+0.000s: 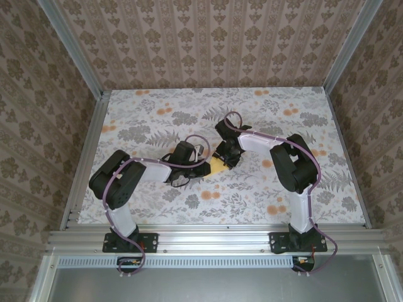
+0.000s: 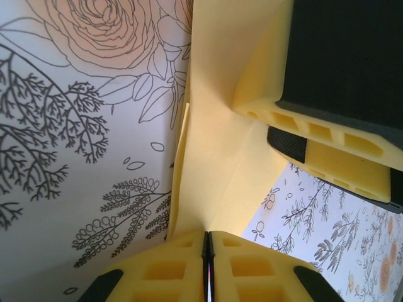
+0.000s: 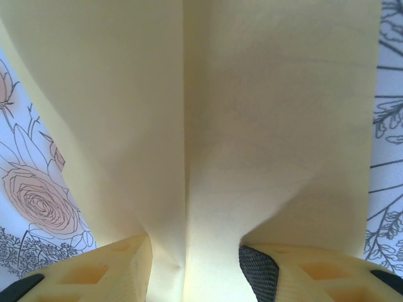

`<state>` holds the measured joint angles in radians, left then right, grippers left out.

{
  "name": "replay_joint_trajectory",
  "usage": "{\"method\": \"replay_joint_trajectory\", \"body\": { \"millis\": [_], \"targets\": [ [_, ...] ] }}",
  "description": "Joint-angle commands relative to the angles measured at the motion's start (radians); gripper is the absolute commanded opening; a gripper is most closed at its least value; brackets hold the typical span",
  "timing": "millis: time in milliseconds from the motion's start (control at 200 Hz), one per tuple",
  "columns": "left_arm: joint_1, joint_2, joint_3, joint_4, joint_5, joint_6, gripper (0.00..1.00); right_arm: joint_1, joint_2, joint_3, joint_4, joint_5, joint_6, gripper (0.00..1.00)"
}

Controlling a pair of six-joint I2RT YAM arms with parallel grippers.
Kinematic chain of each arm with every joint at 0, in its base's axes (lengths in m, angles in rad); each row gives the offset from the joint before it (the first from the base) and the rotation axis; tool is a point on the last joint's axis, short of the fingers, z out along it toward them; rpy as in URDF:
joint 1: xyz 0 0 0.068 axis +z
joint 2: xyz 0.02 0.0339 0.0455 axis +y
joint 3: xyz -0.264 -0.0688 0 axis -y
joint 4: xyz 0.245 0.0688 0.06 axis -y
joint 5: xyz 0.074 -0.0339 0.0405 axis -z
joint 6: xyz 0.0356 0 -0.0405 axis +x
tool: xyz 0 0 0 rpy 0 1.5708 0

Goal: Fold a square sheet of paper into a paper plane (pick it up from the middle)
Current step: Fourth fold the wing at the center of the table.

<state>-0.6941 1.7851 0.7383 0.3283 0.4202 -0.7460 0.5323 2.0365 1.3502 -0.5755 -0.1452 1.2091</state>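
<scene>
From above, two arms, each folded at the elbow, reach inward from the near rail [image 1: 208, 239] and meet mid-table, where the left gripper [image 1: 200, 170] and right gripper [image 1: 225, 156] converge on a pale-yellow sheet of paper [image 1: 217, 166] lying between them on the flower-print table [image 1: 157, 113]. Bare cloth spreads on every side of the pair, well clear of the papered walls [image 1: 220, 38]. At this range the fingers are too small to read. Close in, the left wrist camera shows the left gripper [image 2: 206, 240] with its yellow fingers pressed together, the near end of the folded sheet of paper [image 2: 220, 151] pinched between them. The paper rises from there as a creased flap, its left edge free beside a printed rose [image 2: 101, 31]. The right gripper [image 2: 264, 123] enters from the upper right, black pads showing, and touches the sheet's far side. The right wrist camera looks along the sheet of paper [image 3: 264, 126], a straight centre crease [image 3: 184, 126] running up the middle. The right gripper [image 3: 195, 267] has its fingers [image 3: 107, 270] standing apart, one on each side of the crease with paper between them. Whether they squeeze it cannot be told
</scene>
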Motion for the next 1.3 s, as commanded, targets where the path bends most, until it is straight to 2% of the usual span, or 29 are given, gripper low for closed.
{"method": "replay_joint_trajectory", "body": {
  "millis": [0, 425, 635, 770, 870, 990, 1145, 1300],
  "targets": [
    [-0.004, 0.034, 0.001, -0.086, -0.023, 0.033, 0.11, -0.004, 0.187, -0.134, -0.188, 0.116, 0.010, 0.50],
    [-0.004, 0.037, -0.007, -0.181, -0.034, 0.052, 0.03, -0.034, 0.006, 0.001, -0.081, 0.003, -0.183, 0.52],
    [-0.003, 0.045, 0.002, -0.202, -0.032, 0.045, 0.01, -0.065, -0.167, -0.046, 0.032, -0.057, -0.282, 0.52],
    [-0.004, 0.049, 0.004, -0.210, -0.037, 0.041, 0.00, -0.074, -0.273, -0.161, 0.249, -0.144, -0.351, 0.50],
    [-0.006, 0.047, 0.008, -0.216, -0.037, 0.039, 0.00, -0.072, -0.287, -0.216, 0.374, -0.232, -0.385, 0.44],
    [-0.008, 0.049, 0.012, -0.219, -0.040, 0.036, 0.00, -0.060, -0.240, -0.242, 0.469, -0.303, -0.385, 0.31],
    [-0.009, 0.048, 0.012, -0.224, -0.041, 0.033, 0.00, -0.042, -0.163, -0.241, 0.517, -0.329, -0.378, 0.16],
    [-0.010, 0.045, 0.011, -0.230, -0.044, 0.032, 0.00, -0.042, -0.115, -0.245, 0.545, -0.354, -0.384, 0.11]
  ]
}}
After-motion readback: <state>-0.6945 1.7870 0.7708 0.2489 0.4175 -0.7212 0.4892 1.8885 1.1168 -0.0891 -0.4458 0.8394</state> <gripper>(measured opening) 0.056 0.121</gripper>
